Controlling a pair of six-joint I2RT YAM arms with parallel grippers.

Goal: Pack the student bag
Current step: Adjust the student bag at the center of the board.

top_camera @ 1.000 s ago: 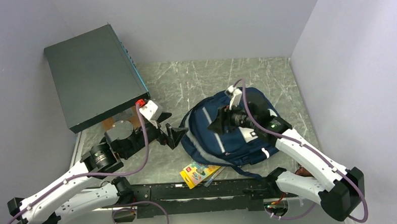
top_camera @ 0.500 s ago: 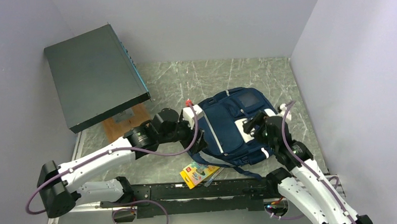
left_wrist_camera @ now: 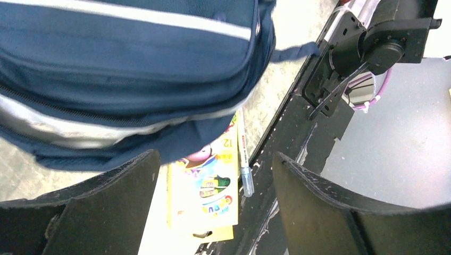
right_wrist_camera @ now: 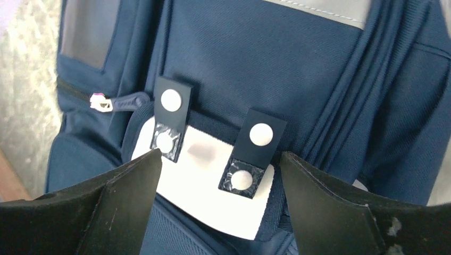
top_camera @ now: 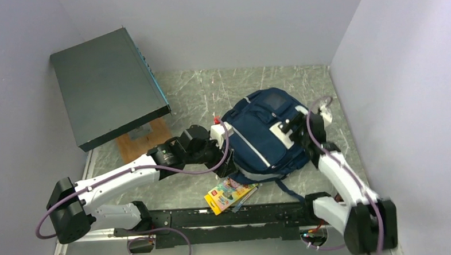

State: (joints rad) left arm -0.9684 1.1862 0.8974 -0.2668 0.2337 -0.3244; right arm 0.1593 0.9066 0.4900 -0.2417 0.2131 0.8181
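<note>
The student bag (top_camera: 264,138) lies flat on the table, navy with pale stripes, its white patch (top_camera: 282,133) near the right side. My left gripper (top_camera: 226,163) is open at the bag's lower left edge. In the left wrist view the left gripper (left_wrist_camera: 215,159) frames a yellow crayon box (left_wrist_camera: 205,196) and a pen (left_wrist_camera: 244,170) under the bag's edge (left_wrist_camera: 127,69). My right gripper (top_camera: 292,128) is open over the patch. In the right wrist view the right gripper (right_wrist_camera: 220,156) straddles the white patch (right_wrist_camera: 205,183) with its two dark snap tabs, gripping nothing.
A big dark flat box (top_camera: 106,86) leans at the back left over a brown board (top_camera: 139,144). The crayon box (top_camera: 229,196) lies by the black rail (top_camera: 233,216) at the near edge. Grey walls close in on three sides.
My left arm swung right to the bag's lower left edge. My right arm moved right and down to the bag's white patch and its jaws widened. The bag turned and settled flatter.
</note>
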